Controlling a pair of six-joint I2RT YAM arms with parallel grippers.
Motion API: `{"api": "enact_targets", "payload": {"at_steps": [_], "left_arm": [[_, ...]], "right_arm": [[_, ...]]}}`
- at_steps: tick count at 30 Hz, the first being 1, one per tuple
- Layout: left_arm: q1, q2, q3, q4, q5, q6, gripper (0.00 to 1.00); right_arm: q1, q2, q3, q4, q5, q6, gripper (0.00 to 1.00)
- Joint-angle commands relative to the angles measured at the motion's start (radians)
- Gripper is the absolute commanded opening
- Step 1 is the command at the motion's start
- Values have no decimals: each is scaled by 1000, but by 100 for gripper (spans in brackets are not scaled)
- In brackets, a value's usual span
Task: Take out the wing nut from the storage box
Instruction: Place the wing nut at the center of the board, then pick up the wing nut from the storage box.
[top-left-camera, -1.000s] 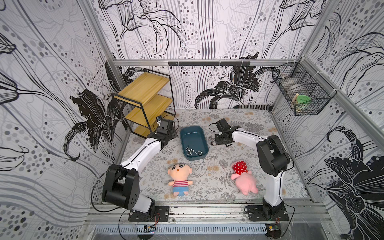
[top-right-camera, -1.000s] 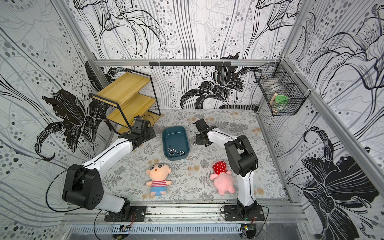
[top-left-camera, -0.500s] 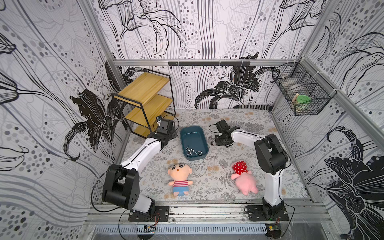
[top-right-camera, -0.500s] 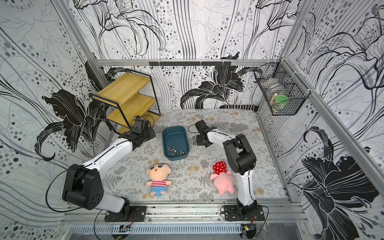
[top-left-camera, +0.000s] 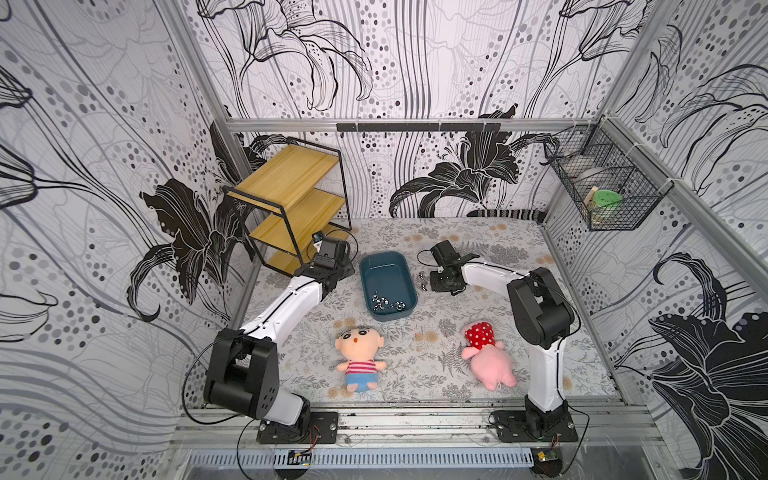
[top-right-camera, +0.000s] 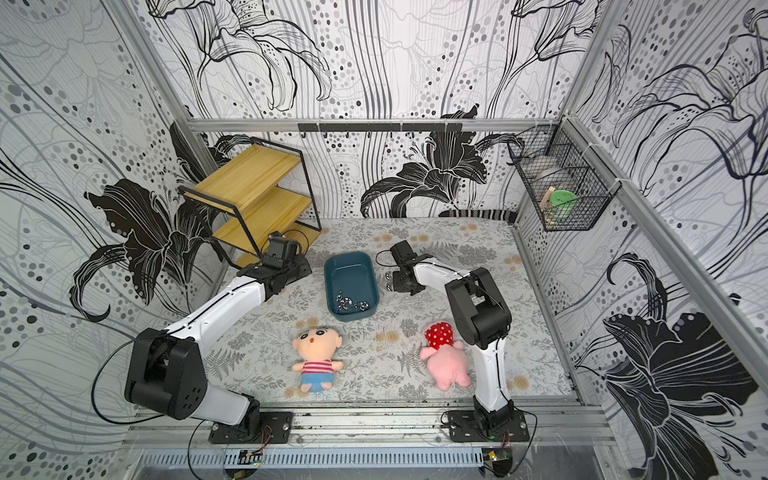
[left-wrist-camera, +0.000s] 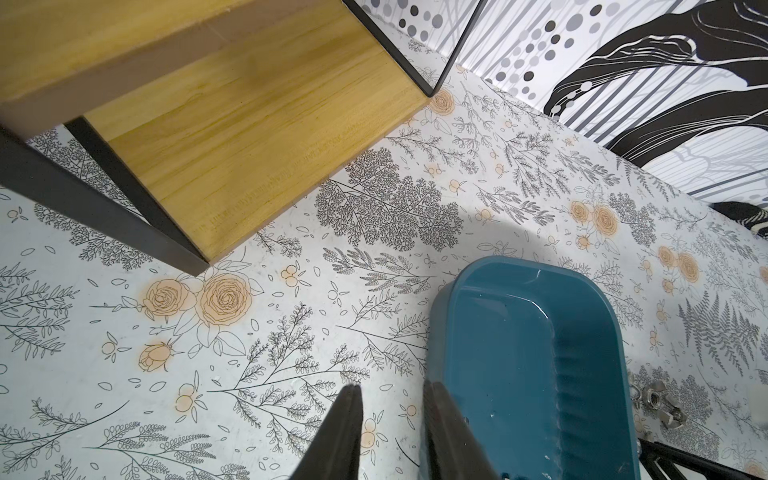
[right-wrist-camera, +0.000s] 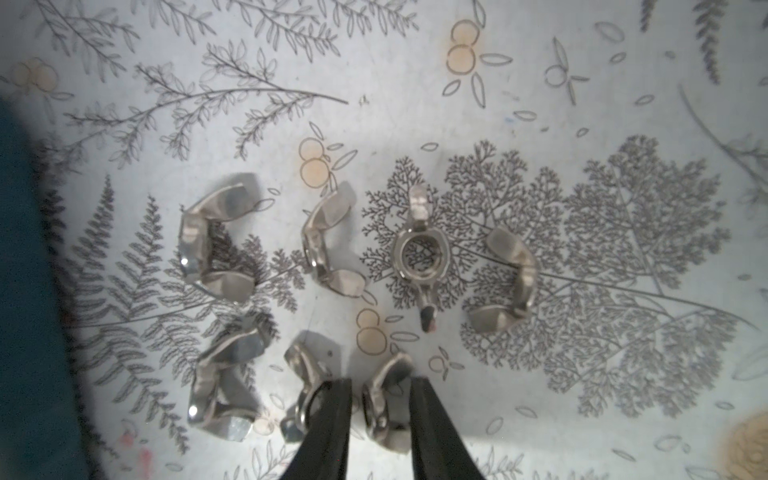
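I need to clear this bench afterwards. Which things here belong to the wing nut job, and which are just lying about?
Part of the job:
- storage box
- wing nuts in the box
- wing nuts beside the box
- right gripper, open around one nut
- left gripper, open, next to the box

Lying about:
- boy doll
- pink doll
- wooden shelf
- wire basket

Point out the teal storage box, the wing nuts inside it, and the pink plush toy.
storage box (top-left-camera: 384, 272), in a top view, bare floor.
wing nuts (top-left-camera: 378, 302), in a top view, pile at the box's near end.
pink plush toy (top-left-camera: 492, 365), in a top view, its body.
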Motion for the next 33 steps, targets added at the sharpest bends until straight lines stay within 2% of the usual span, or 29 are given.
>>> {"api": "enact_targets", "payload": {"at_steps": [1,7,12,21,25,33], "left_arm": [[-3,-17,-9,21,-19,-6,32],[-3,-19,-11,22,-18,-8,32],[-2,-12,-11,31,-11,-9,32],[-3,-10,-14,30,-11,-14,32],[-2,-16,-14,25,-11,-13,32],[-3,-18,-4,19,-15,-8,32]], "right_arm": [[-4,-48,30,-44,26,-9,30],[14,-120,84,-80,41,-23,31],[109,-133,186,-115,58,-43,31],[287,-13,397,-120,-29,-39,31],[308,53,442,-117,-77,-23,31],[323,121,421,-64,-151,26,31]]}}
